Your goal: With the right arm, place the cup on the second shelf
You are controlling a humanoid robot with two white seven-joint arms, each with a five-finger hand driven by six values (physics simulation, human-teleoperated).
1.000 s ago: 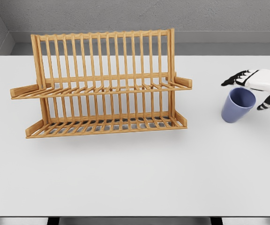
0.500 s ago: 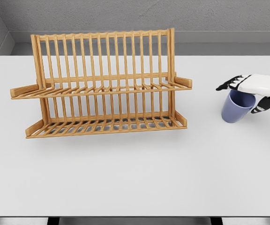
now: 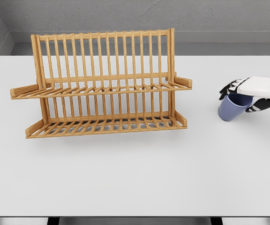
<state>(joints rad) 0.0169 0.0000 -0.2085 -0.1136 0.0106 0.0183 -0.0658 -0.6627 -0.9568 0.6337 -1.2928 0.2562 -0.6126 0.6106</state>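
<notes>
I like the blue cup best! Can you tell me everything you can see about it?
The cup is a plain periwinkle-blue tumbler with no handle showing, smooth and matte like plastic. It narrows toward its base and is tilted, its open top leaning up and right. The right hand covers its rim, dark fingers curled around it. It sits at the right of the white table, well apart from the wooden dish rack.

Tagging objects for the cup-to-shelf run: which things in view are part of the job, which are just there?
Part of the job:
- cup, blue, tilted
- right hand, closed around the cup's rim
- rack, wooden, two shelves, both bare

Just there:
- table, white
- wall, grey, behind the table
</notes>
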